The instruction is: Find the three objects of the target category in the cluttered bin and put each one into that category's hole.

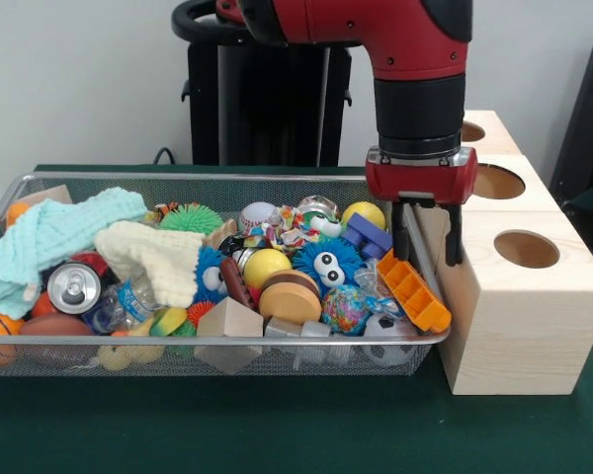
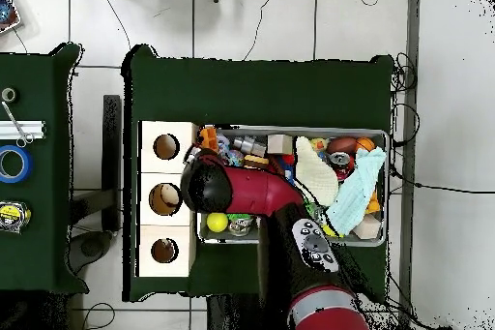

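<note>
The wire-mesh bin [image 1: 178, 178] fills the table's left and middle in the front view, crammed with toys, balls and cloths. It also shows in the overhead view [image 2: 386, 166]. The pale wooden cube [image 1: 534, 326] stands against the bin's right end. The smallest hole [image 1: 471, 131] is the far one, partly hidden behind the arm; in the overhead view it is the bottom hole [image 2: 163, 250]. My gripper [image 1: 427, 259] hangs open and empty over the bin's right rim, beside the cube. In the overhead view the arm's wrist [image 2: 205, 183] hides it.
Two wider holes [image 1: 527, 249] [image 1: 497, 182] lie nearer on the cube. An orange toy [image 1: 413, 292], a blue block [image 1: 368, 235] and a blue fuzzy ball with eyes [image 1: 326, 262] lie under or left of the gripper. Cloths [image 1: 49, 232] cover the bin's left part.
</note>
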Motion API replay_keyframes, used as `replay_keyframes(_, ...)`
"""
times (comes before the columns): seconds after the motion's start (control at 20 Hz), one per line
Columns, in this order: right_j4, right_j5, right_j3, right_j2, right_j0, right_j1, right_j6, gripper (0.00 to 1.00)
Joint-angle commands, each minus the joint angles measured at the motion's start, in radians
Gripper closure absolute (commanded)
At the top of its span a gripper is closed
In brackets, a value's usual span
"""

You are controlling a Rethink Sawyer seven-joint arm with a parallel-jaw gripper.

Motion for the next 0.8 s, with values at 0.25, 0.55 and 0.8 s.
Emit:
replay_keyframes(0.25,-0.19,0.05,0.027,0.215,-0.048,0.035,-0.107,0.0)
replay_keyframes(0.55,-0.204,0.089,-0.07,0.153,-0.001,0.049,-0.064,0.0)
replay_keyframes(0.8,-0.24,0.139,-0.221,0.063,0.035,0.105,-0.075,0.0)
